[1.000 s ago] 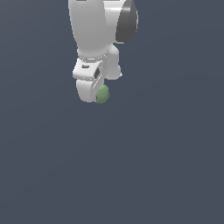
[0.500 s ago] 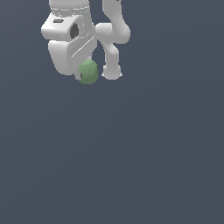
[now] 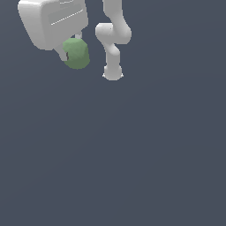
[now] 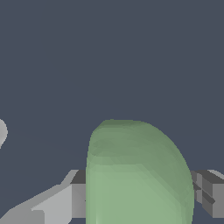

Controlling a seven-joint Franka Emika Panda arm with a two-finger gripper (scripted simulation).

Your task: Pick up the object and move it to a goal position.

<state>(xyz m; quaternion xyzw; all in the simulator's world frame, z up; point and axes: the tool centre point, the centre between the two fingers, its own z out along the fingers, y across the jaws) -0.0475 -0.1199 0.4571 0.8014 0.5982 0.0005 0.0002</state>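
Object: you had the pale-green lump [image 4: 139, 175] filling the near part of the wrist view, a stubby rounded body seated between the two grey fingers [image 4: 78, 192], one showing on either side of it.
Gripper: your gripper [image 3: 73, 55] was clenched on the lump, with the white hand above it at the exterior view's upper left and the green body [image 3: 77, 53] hanging just under the hand, clear of the dark ground.
Change: against the two earlier exterior pictures, you could see the hand and lump had grown much larger and slid toward that view's left, while the lump stayed in the grasp throughout.
Meaning: you could judge from this that the pick was done and the carry was under way; no goal marker showed, so how far remained could not be told.
Arm: farther off, your arm's base and lower links [image 3: 113, 44] stood near the exterior view's top centre.
Writing: you had no brand, label or lettering to read anywhere.
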